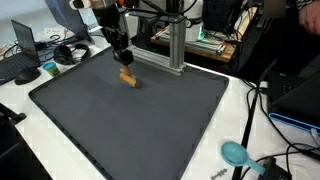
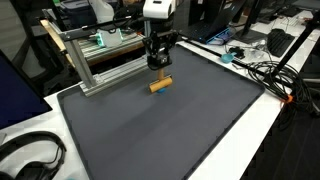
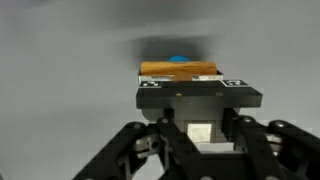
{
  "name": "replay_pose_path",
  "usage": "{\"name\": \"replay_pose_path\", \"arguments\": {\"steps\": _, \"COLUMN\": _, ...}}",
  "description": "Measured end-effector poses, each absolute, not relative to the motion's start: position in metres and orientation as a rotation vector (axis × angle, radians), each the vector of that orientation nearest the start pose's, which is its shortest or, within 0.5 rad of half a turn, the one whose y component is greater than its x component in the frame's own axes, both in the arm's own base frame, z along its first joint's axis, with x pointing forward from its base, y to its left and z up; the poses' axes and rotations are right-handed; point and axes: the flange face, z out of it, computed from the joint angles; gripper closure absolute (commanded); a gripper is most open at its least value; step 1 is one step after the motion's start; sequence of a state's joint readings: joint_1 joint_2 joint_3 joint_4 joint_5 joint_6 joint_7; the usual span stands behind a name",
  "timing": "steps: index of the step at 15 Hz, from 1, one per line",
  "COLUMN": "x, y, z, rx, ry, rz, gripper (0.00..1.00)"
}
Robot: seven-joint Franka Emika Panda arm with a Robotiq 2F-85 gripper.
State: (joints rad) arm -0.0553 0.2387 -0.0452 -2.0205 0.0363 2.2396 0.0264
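Single-arm scene with the tool (image 1: 123,63) hanging over a dark mat (image 1: 130,120) on the table (image 1: 238,100), upper left of centre in an exterior view. Jaws apparently drawn together in the wrist view, with a black holder between them and the wooden block beyond it.

Wooden block (image 1: 127,78) held above the mat by the tool, beyond the tips and a touch to the right in that frame. Likewise held below the tool (image 2: 157,66) in an exterior view, with the block (image 2: 160,85) at upper centre.

In the wrist view, tool (image 3: 198,97) at lower centre and block (image 3: 178,70) just above it in the frame, a little right of the midline. Long axis of the block runs left to right across the picture, parallel to the dark bar between the tips. Small blue patch (image 3: 178,59) at the block's upper edge, nature unclear.

Aluminium frame (image 2: 100,62) near the block, toward the upper left, apart from it.
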Motion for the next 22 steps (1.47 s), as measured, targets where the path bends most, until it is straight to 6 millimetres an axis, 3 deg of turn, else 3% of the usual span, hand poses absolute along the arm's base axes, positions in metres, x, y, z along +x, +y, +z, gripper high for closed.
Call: {"name": "replay_pose_path", "arguments": {"steps": 22, "x": 0.5917, "y": -0.0559, "z": 0.326, "rx": -3.117, "ry": 0.165, "rz": 0.038, "gripper": 0.78}}
